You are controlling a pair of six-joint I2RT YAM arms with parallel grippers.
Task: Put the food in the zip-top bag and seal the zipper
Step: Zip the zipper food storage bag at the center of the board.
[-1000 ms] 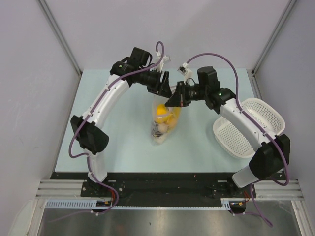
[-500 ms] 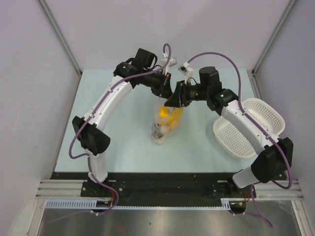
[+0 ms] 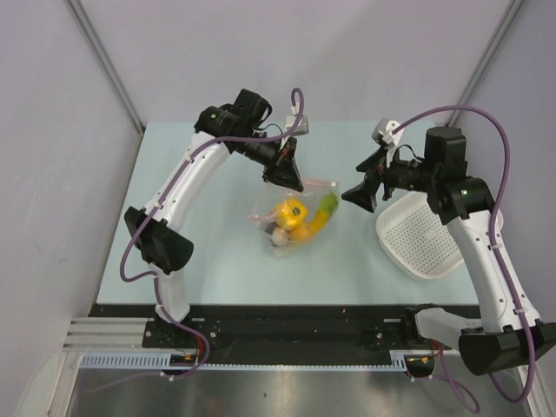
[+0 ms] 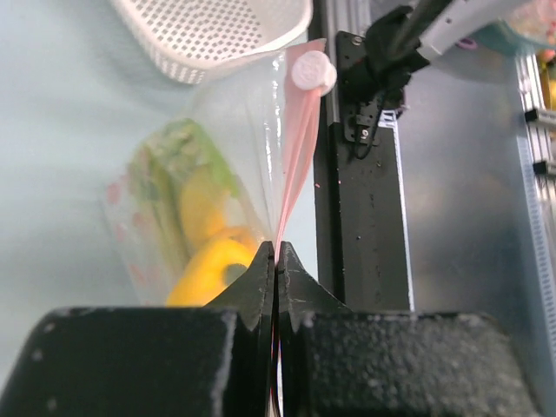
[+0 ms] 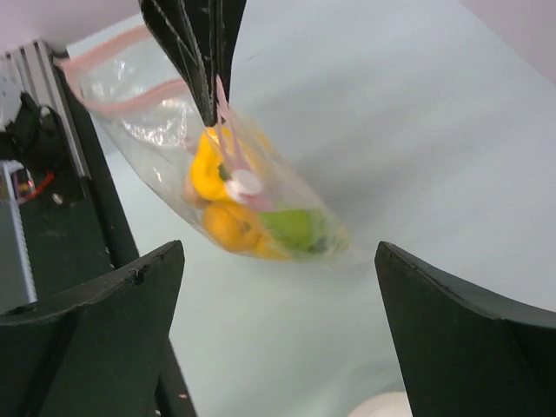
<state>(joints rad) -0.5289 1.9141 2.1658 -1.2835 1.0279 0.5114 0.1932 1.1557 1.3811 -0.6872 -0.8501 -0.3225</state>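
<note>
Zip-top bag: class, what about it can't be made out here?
The zipper's near end: left wrist view, pinched inside the left gripper.
The food: right wrist view, blurred; top view, the pale items too small to tell apart.
The bag's near part: left wrist view, behind that gripper's body.

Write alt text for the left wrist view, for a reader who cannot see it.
The left gripper is shut on the pink zipper of the clear zip-top bag, with yellow and green food showing inside. A white perforated basket lies beyond it.
</note>
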